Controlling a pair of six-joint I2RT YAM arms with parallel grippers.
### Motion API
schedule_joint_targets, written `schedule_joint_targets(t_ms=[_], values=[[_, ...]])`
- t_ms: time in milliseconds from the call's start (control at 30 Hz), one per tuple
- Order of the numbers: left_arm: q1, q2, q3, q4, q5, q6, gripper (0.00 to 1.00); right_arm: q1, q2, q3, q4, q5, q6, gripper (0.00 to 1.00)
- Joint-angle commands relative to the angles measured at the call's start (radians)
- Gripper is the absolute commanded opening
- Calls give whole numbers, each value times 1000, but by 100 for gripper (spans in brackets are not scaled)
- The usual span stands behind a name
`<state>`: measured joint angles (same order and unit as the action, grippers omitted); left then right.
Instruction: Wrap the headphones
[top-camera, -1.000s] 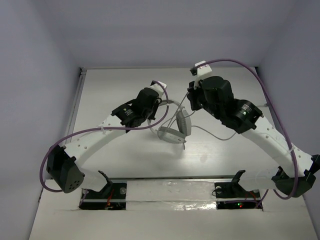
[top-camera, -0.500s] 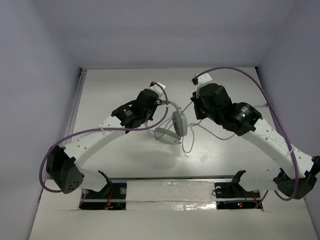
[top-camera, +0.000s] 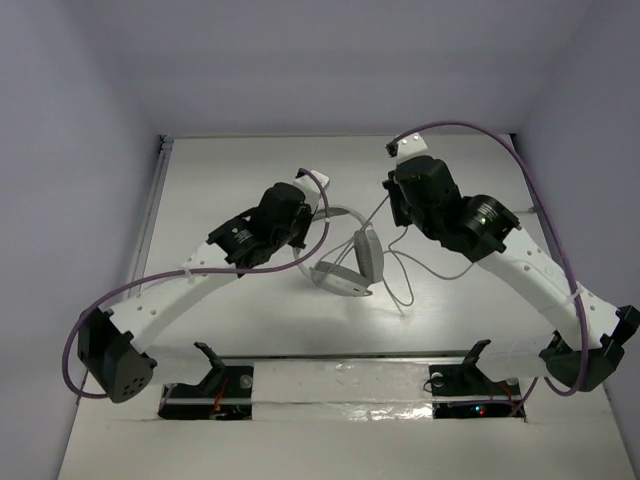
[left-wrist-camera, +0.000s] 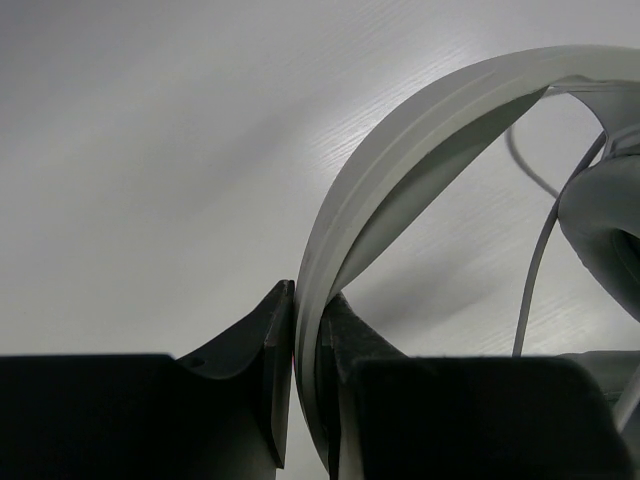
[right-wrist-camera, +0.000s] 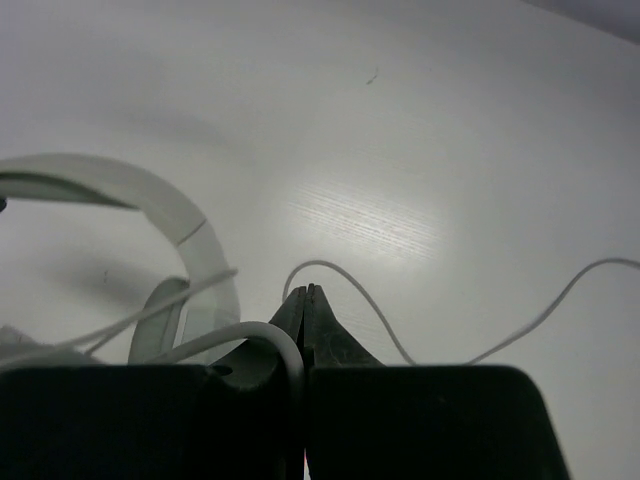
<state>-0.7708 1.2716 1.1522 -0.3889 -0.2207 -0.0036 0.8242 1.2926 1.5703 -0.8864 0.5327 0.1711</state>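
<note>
The white headphones (top-camera: 352, 262) sit at the table's middle, ear cups together, headband (top-camera: 342, 213) arching back toward the left arm. My left gripper (left-wrist-camera: 306, 300) is shut on the headband (left-wrist-camera: 420, 130), which rises between its jaws; one ear cup (left-wrist-camera: 605, 225) shows at the right edge. My right gripper (right-wrist-camera: 309, 298) is shut on the thin grey cord (right-wrist-camera: 255, 338), which curls over its left finger and runs to the headphones (right-wrist-camera: 190, 245). More cord (top-camera: 400, 275) loops loosely on the table right of the cups.
A loose run of cord (right-wrist-camera: 540, 312) trails right across the white table (top-camera: 240, 180). Grey walls close in the table on the left, back and right. Purple cables (top-camera: 520, 170) run along both arms.
The right gripper has moved slightly right with the cord, which now runs up from the headphones to it. The left arm has shifted slightly left. The loose loop lies farther right.
</note>
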Motion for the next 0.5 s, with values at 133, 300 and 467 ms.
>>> schedule_joint_targets(t_ms=[133, 300, 467], values=[[11, -130, 10, 64, 263, 16, 0, -89, -41, -91, 268, 64, -27, 0], [47, -143, 30, 111, 389, -16, 0, -122, -79, -208, 388, 52, -5, 0], [123, -143, 52, 153, 444, -62, 0, -122, -151, -317, 506, 33, 54, 2]])
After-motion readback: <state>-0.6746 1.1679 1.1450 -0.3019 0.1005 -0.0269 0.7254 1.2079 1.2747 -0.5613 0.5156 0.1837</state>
